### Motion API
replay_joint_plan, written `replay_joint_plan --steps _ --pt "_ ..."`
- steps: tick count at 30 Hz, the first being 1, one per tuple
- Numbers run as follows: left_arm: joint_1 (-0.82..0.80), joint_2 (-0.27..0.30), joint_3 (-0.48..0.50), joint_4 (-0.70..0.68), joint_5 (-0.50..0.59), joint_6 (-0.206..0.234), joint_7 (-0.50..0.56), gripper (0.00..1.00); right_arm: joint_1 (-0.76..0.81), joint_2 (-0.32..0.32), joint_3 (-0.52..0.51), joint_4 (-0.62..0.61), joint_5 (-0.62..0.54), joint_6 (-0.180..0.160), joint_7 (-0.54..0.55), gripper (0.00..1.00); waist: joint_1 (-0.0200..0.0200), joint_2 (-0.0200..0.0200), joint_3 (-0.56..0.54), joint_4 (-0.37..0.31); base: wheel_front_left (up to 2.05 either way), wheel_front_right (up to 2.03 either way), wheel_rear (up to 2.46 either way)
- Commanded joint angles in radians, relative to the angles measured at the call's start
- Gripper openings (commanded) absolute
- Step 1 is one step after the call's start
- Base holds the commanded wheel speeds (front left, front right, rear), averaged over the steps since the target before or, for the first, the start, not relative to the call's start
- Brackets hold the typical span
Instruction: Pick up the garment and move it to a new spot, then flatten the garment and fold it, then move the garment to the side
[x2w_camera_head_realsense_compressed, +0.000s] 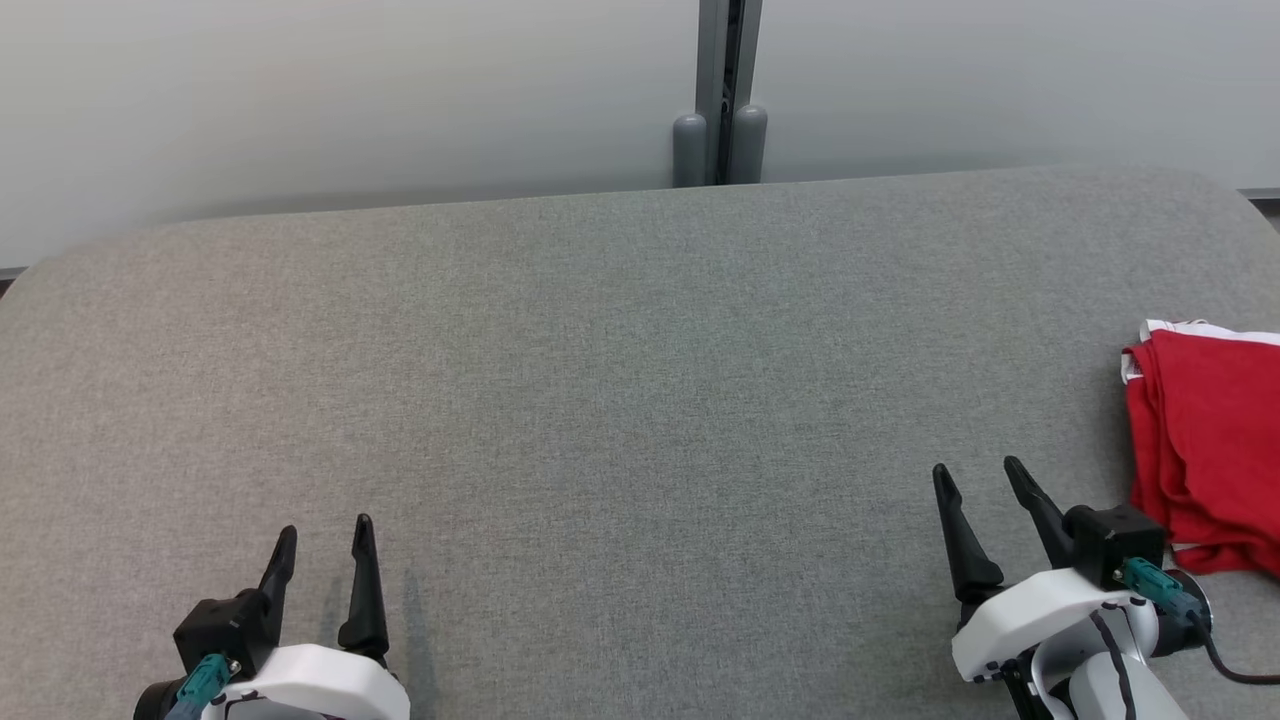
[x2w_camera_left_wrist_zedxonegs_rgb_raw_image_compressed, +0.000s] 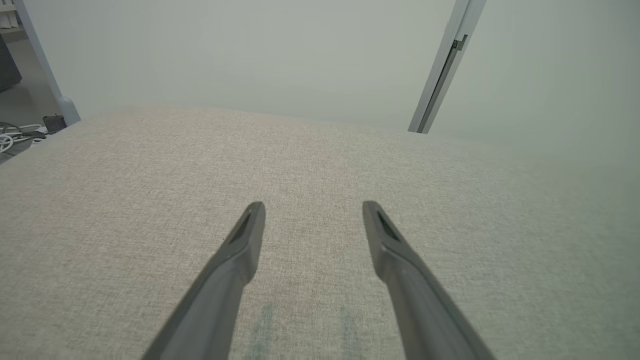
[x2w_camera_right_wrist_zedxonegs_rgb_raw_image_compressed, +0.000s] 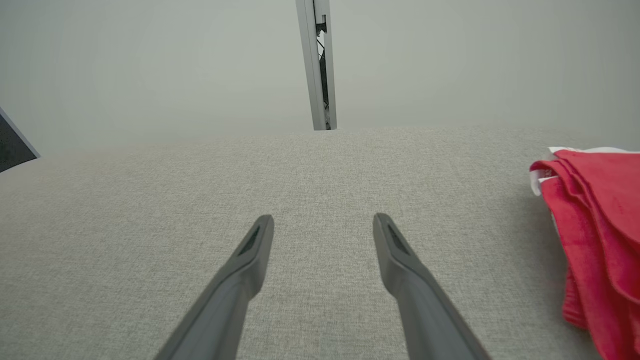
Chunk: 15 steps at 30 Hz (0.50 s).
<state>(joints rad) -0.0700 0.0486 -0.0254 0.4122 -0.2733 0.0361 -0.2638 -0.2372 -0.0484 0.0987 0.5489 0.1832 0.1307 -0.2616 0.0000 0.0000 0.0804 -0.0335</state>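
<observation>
Two grippers sit low in your head view, and both have their jaws spread wide with only grey weave showing between the fingers. Your left gripper (x2w_camera_head_realsense_compressed: 326, 524) is at the lower left, its dark fingers pointing up the picture over the fabric-covered table (x2w_camera_head_realsense_compressed: 600, 350); your left wrist view shows faint finger shadows on the cloth just beneath them. Your right gripper (x2w_camera_head_realsense_compressed: 974, 465) is at the lower right, tilted a little toward the left, with its teal connector (x2w_camera_head_realsense_compressed: 1150, 580) and black cable on the side facing the garment (x2w_camera_head_realsense_compressed: 1210, 440). You will find that garment at the table's right edge, lying on the surface and cut off by the side of the picture. It is red with a white trim along its far edge, gathered in several overlapping layers with soft creases. It lies just to the right of your right gripper and apart from the fingertips; in your right wrist view a strip of bare table separates the right-hand finger from the cloth's nearest fold. Neither gripper touches it. Beyond the table's far rounded edge you see a pale wall (x2w_camera_head_realsense_compressed: 300, 100) with a grey upright post (x2w_camera_head_realsense_compressed: 722, 90) at its middle. At the far left of your left wrist view some cables (x2w_camera_left_wrist_zedxonegs_rgb_raw_image_compressed: 15, 135) lie on the floor.
</observation>
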Motion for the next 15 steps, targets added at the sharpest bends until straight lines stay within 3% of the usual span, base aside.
replay_joint_plan --steps 1,15 --pt "-0.01 0.005 0.005 0.001 -0.002 -0.005 0.0 1.0 -0.01 -0.006 -0.004 0.001 -0.004 0.0 -0.004 1.0 0.0 0.0 0.006 0.001 0.0 0.0 0.0" --pt "-0.001 0.0 0.005 0.002 0.0 -0.01 0.0 1.0 -0.008 0.0 0.008 0.004 -0.01 0.0 0.0 1.0 0.0 0.0 0.018 0.003 0.0 0.0 0.0"
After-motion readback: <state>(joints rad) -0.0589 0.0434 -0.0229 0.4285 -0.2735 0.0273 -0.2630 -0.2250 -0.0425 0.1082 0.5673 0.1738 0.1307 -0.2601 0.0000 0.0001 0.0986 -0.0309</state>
